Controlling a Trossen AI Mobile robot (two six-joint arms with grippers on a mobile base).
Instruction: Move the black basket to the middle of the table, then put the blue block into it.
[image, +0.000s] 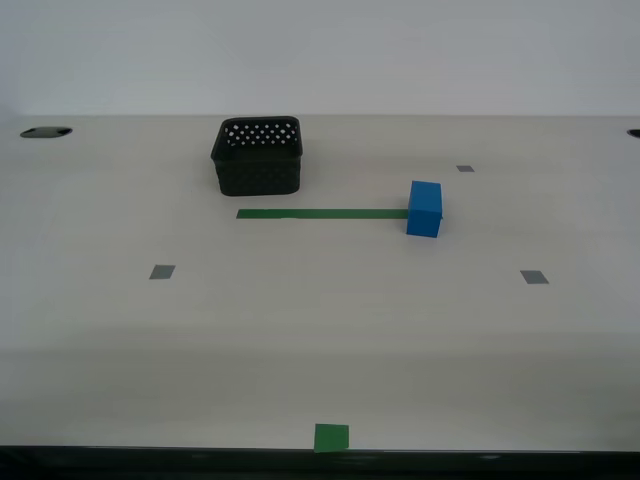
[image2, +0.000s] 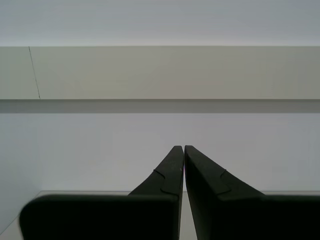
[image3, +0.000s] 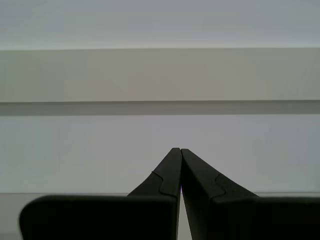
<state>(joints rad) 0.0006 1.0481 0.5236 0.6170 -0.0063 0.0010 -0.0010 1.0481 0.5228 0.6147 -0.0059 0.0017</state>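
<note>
The black basket stands upright on the off-white table, far side, a little toward the exterior view's left. The blue block stands at the end of a green tape strip, toward the exterior view's right of the basket. No arm shows in the exterior view. My first gripper is shut and empty, seen only in the first wrist view against a pale wall. My second gripper is shut and empty, seen only in the second wrist view against the same kind of wall. Neither wrist view shows the basket or the block.
A green square lies at the near table edge. Small grey squares lie on the exterior view's left, on its right and far right. A dark oval hole sits at the far left edge.
</note>
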